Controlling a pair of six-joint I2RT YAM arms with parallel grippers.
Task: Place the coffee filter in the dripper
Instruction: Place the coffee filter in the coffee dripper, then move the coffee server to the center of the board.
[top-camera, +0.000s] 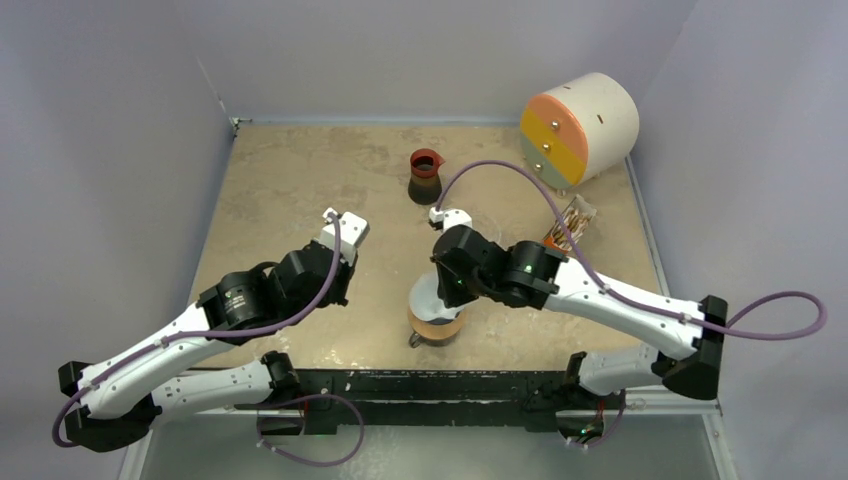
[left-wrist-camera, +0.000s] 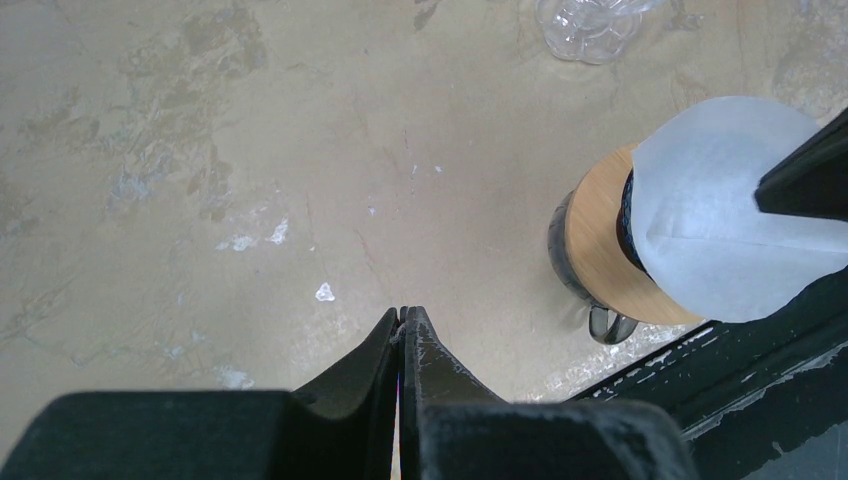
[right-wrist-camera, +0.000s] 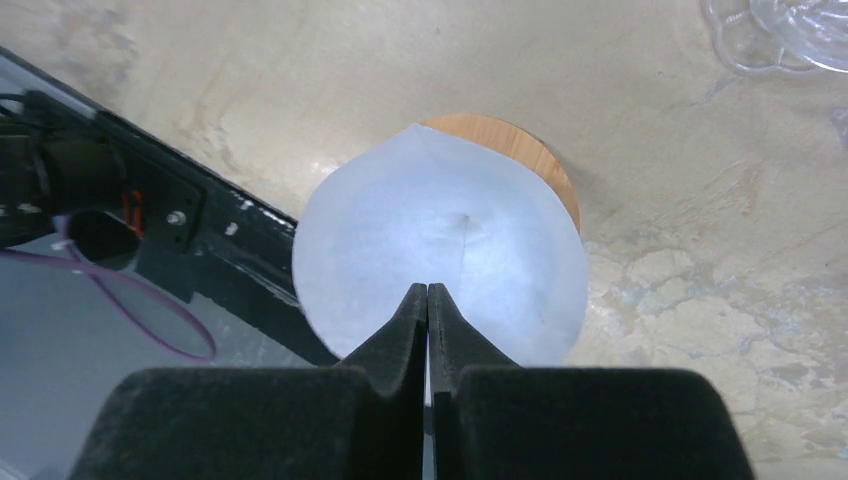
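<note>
Right wrist | right gripper closed, empty, above filter over the dripper | left gripper closed, empty, off to the left

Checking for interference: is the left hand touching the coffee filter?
Apart. The left wrist view shows bare table between left hand and coffee filter.

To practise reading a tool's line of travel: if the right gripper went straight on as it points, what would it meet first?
The white coffee filter, lying straight ahead of the shut right gripper over the dripper; whether the tips touch it is unclear.
</note>
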